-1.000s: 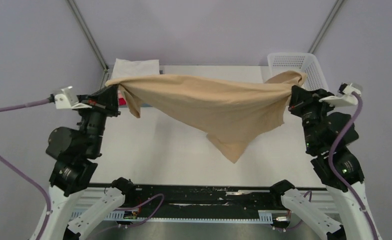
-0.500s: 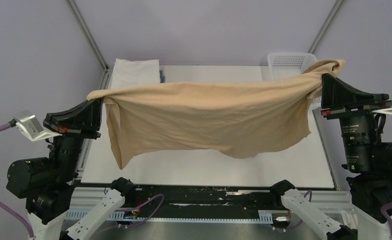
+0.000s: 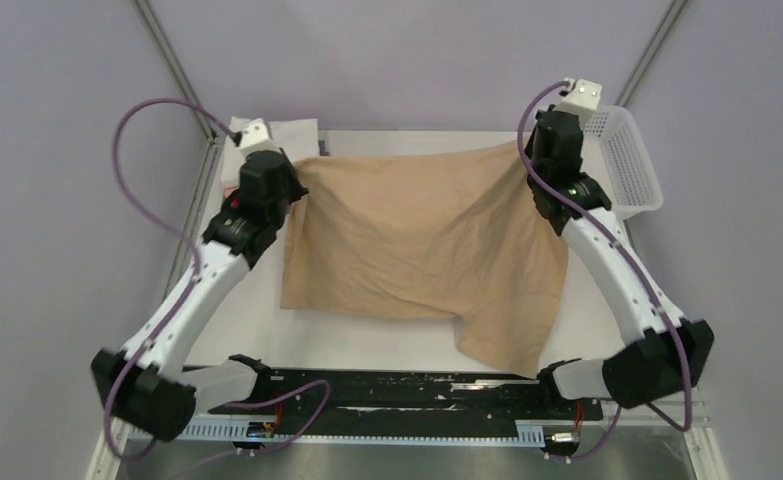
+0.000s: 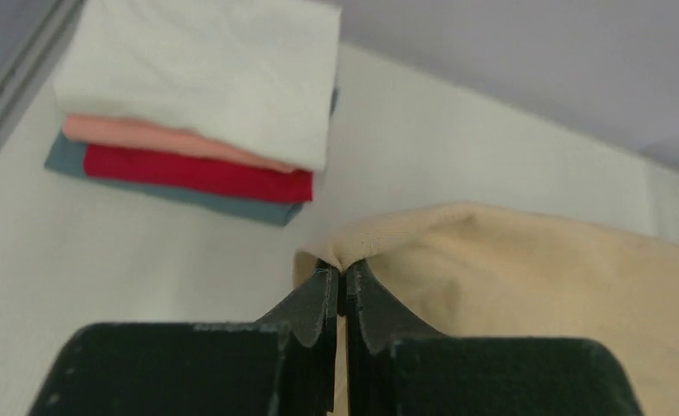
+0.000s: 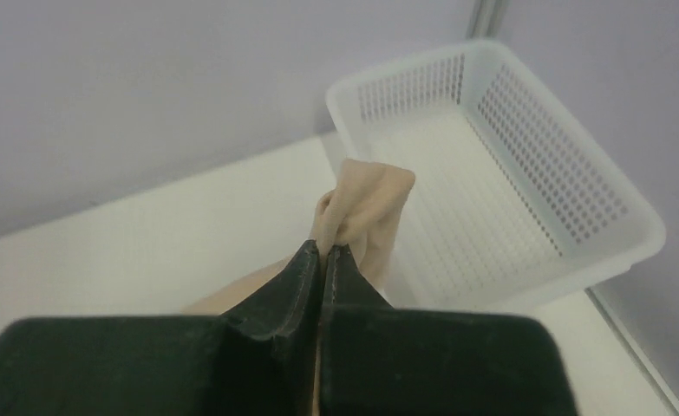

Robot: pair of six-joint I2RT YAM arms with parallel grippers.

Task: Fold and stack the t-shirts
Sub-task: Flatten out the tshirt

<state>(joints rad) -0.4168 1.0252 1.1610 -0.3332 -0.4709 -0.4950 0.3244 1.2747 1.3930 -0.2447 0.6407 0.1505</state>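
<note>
The tan t-shirt (image 3: 417,240) is held spread in the air over the middle of the white table (image 3: 387,345), its near right part reaching the front edge. My left gripper (image 3: 297,180) is shut on its far left corner (image 4: 379,247). My right gripper (image 3: 527,150) is shut on its far right corner (image 5: 362,204). A stack of folded t-shirts sits at the far left: a white one (image 4: 205,74) on top, then a salmon layer, a red one (image 4: 197,173) and a blue-grey one (image 4: 171,192). In the top view mainly the white one (image 3: 267,133) shows.
A white plastic mesh basket (image 3: 627,160) stands at the far right corner, just beyond my right gripper; it also shows in the right wrist view (image 5: 509,173). Grey walls and two slanted frame poles close the back.
Both arms swung forward from the raised, stretched hold to the far side of the table. The tan shirt went from hanging in the air to being held spread out over the table.
</note>
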